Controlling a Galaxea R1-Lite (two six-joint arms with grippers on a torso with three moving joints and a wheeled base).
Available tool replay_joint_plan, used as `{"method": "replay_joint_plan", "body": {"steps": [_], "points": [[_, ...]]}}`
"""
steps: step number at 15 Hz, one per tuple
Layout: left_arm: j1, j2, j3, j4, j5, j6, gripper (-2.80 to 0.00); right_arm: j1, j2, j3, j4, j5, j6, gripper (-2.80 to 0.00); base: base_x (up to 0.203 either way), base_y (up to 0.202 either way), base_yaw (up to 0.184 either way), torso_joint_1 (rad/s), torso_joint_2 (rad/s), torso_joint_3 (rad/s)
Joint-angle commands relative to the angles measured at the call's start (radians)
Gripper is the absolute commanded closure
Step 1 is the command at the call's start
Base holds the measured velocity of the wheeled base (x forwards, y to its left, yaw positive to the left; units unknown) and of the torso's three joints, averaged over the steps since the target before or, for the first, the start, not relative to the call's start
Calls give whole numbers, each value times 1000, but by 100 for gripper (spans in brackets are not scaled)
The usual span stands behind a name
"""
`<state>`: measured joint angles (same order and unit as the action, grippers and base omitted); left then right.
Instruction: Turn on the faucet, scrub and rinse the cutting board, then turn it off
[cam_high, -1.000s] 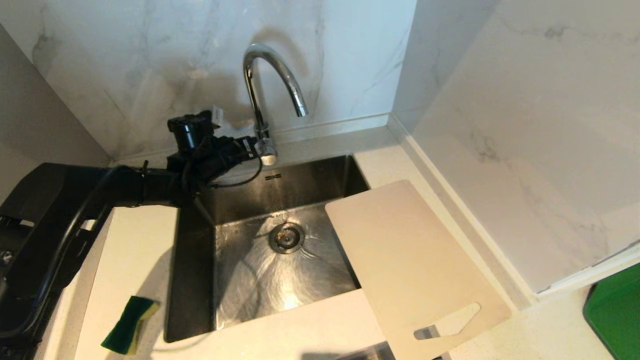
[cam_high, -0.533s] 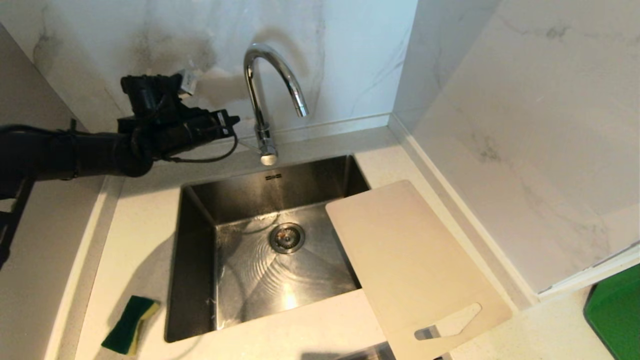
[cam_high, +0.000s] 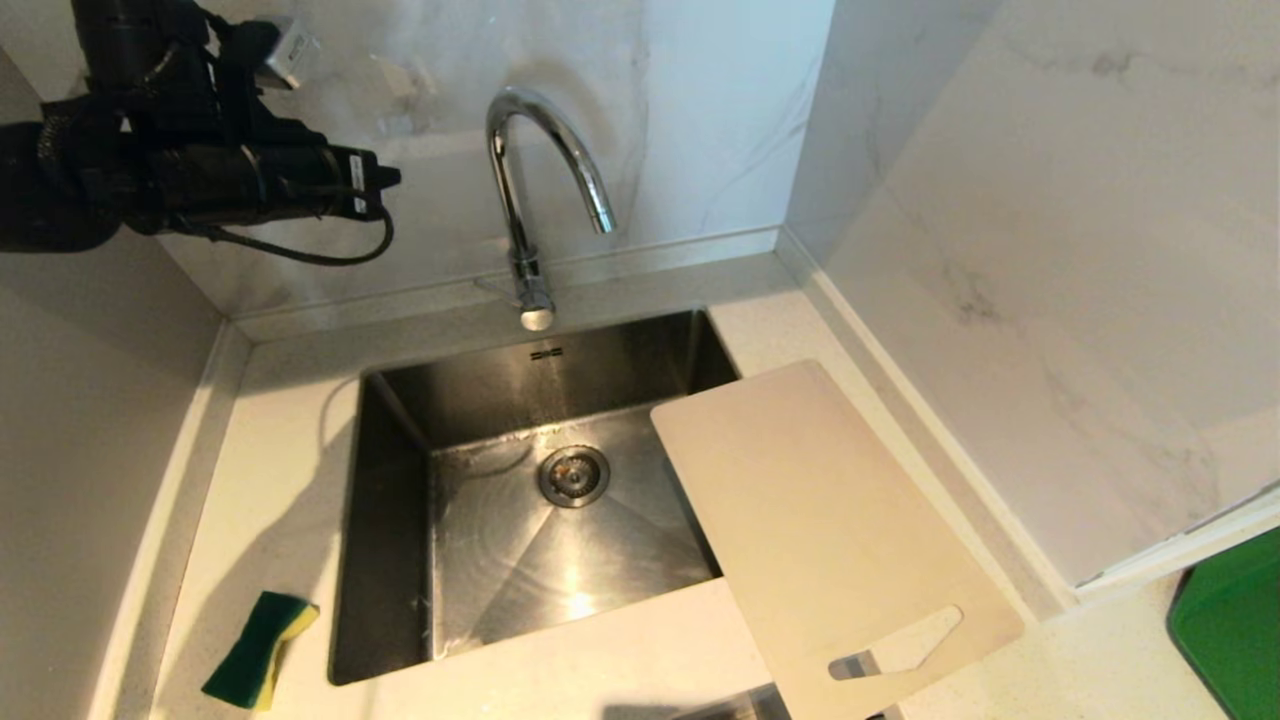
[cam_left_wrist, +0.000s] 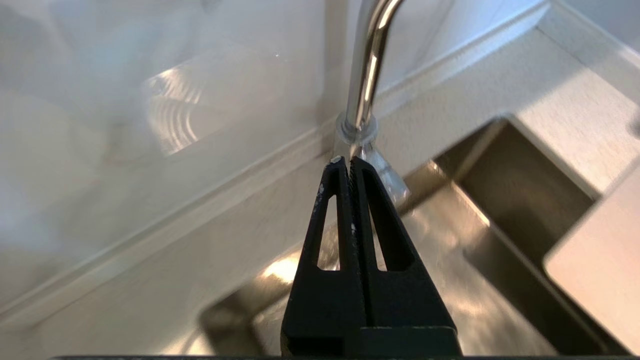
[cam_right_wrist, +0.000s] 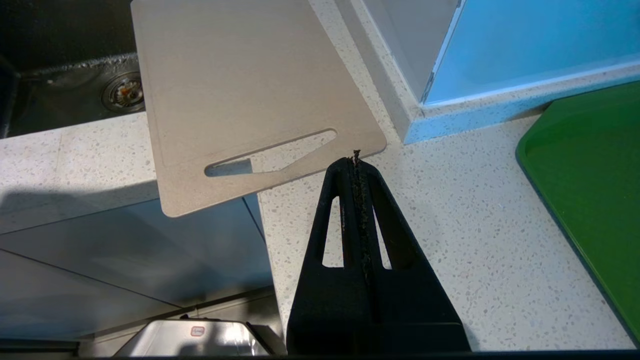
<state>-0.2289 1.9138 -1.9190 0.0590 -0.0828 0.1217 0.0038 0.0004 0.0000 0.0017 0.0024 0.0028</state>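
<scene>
My left gripper (cam_high: 385, 178) is clenched on nothing, up high at far left, well clear of the faucet (cam_high: 530, 170), which stands behind the sink (cam_high: 390, 520). Cutting board (cam_high: 820, 530) lies flat at right, far-left corner overhanging the sink, handle slot toward me. Right gripper (cam_right_wrist: 356, 156) clenched empty, parked high above the counter, short of the board. Sponge (cam_high: 260, 650) near-left on the counter.
</scene>
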Motion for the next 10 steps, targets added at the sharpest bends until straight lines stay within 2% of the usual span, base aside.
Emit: {"method": "replay_joint_plan", "body": {"steps": [1,3,5,10], "points": [[10,-124,6,101,8,7,0,1,0,2,0,1,0,0,0,0,0,0,0,0],[29,-208,51,162,12,8,0,1,0,2,0,1,0,0,0,0,0,0,0,0],[55,-316,151,183,13,9,0,1,0,2,0,1,0,0,0,0,0,0,0,0],[142,-637,467,203,5,8,0,1,0,2,0,1,0,0,0,0,0,0,0,0]]}}
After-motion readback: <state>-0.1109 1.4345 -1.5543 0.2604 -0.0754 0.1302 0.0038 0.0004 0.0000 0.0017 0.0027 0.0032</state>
